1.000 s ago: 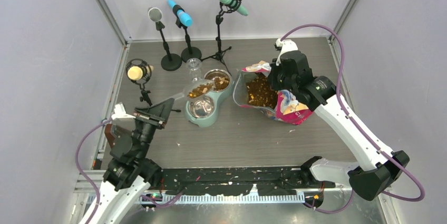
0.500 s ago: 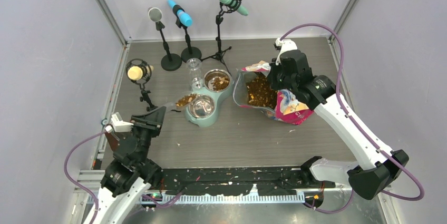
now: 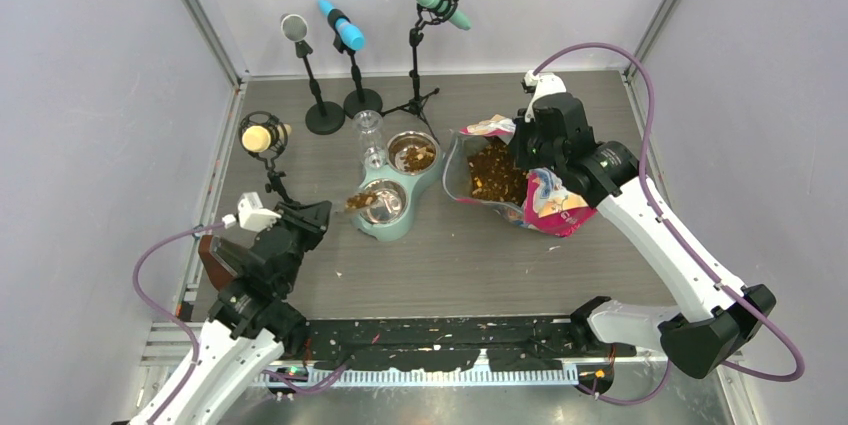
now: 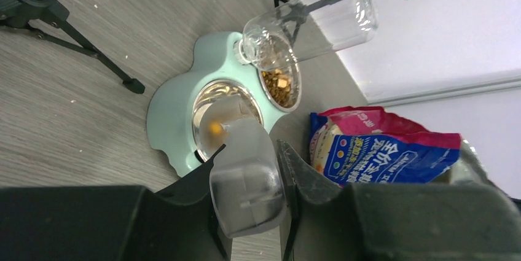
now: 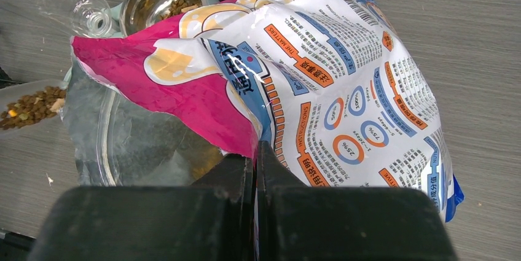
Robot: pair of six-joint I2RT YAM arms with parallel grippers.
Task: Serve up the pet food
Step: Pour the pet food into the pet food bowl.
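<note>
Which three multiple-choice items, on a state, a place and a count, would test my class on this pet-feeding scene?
1. The right gripper is: A open; B shut on the bag; C out of view.
2. The scoop of pet food is: A inside the bag; B put down, unheld; C over the near bowl's edge.
3. Microphones on stands: A two; B four; C six.

Key: 1 B, its fingers pinch the bag's rim. 2 C, the top view shows the pet food at that bowl's left rim. 3 B, grey, blue, green and yellow heads show.
</note>
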